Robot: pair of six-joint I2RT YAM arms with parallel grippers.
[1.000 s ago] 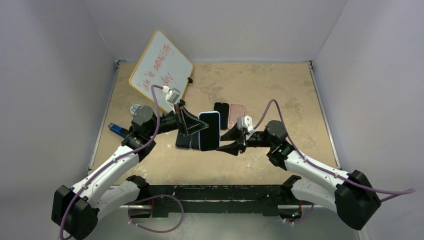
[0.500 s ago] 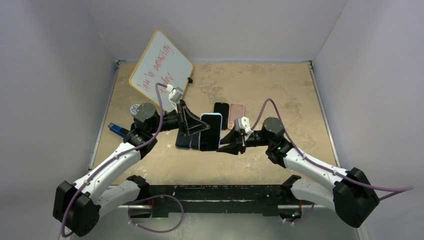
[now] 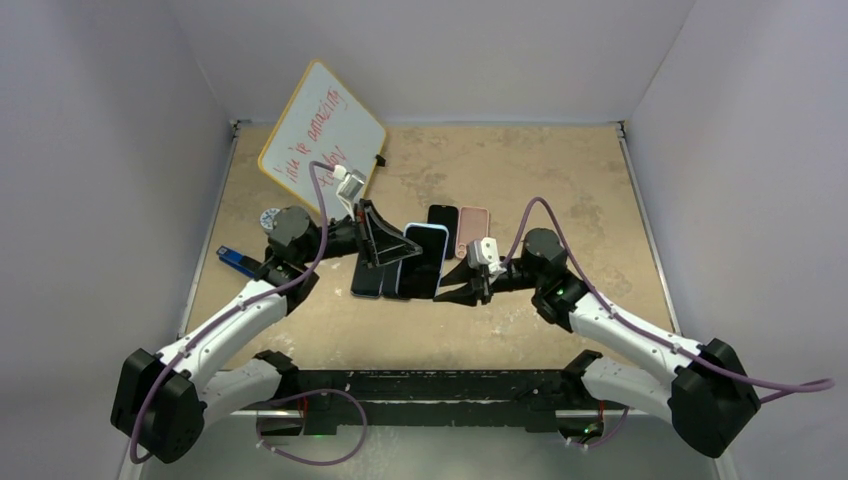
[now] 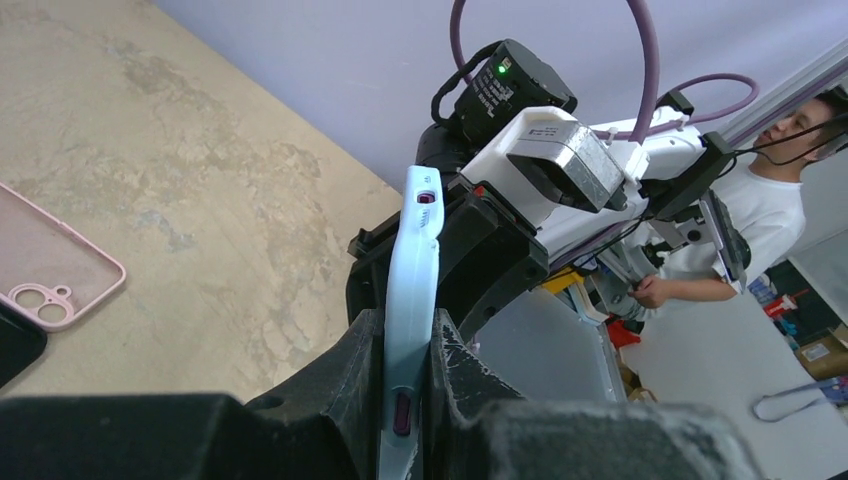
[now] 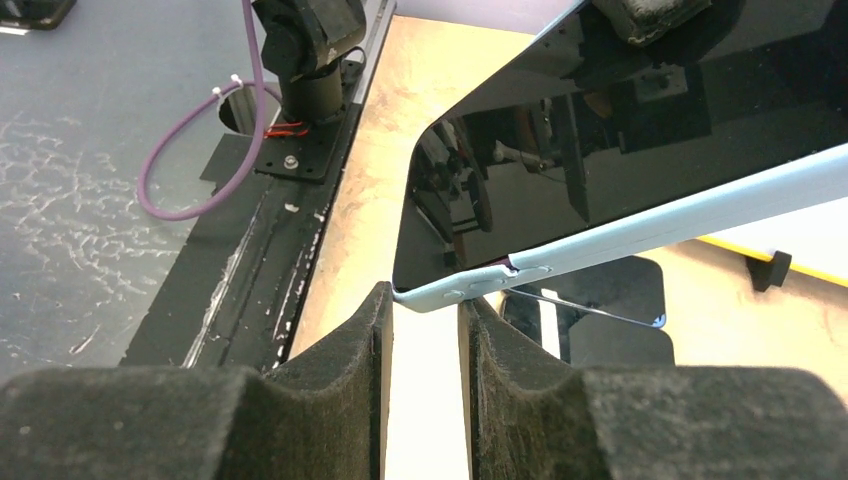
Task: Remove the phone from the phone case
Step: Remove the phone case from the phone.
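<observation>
A phone with a dark screen in a light blue case is held off the table. My left gripper is shut on the case's edge; a dark red side button shows between the pads. My right gripper is open, its fingertips on either side of the case's lower corner. The corner sits right at the fingertips; I cannot tell whether they touch it. The screen reflects the arm.
A dark phone lies flat under the held one. A black phone and an empty pink case lie behind. A whiteboard leans at the back left. A blue object lies at the left edge.
The left gripper has carried the cased phone slightly back and right. The right gripper has stayed by the case's lower corner.
</observation>
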